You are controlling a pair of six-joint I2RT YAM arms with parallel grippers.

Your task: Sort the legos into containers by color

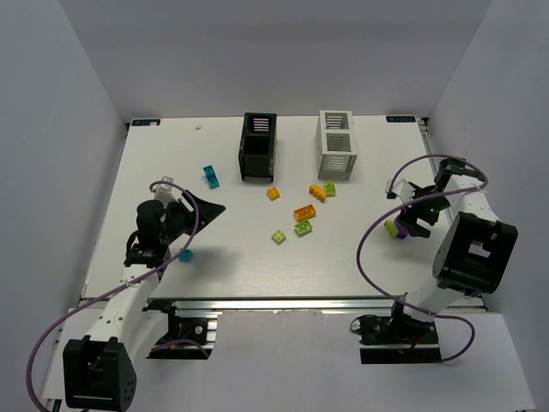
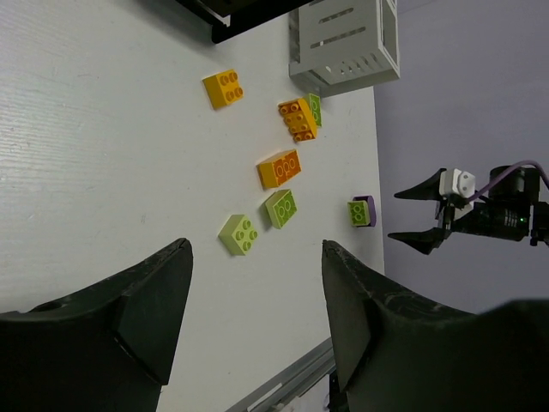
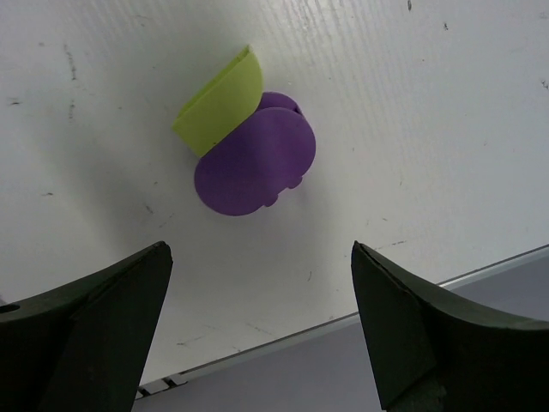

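In the top view the black box and white box stand at the back. Orange bricks and lime bricks lie scattered in the middle. Cyan bricks lie left of the black box, and one cyan brick lies by the left arm. My left gripper is open and empty above the table; its wrist view shows a lime brick ahead. My right gripper is open and empty. A purple brick joined to a lime one lies just beyond its tips.
The table's right edge runs close by the right gripper. The left wrist view shows the white box, the orange bricks, the purple and lime pair and the right gripper near the table's right edge.
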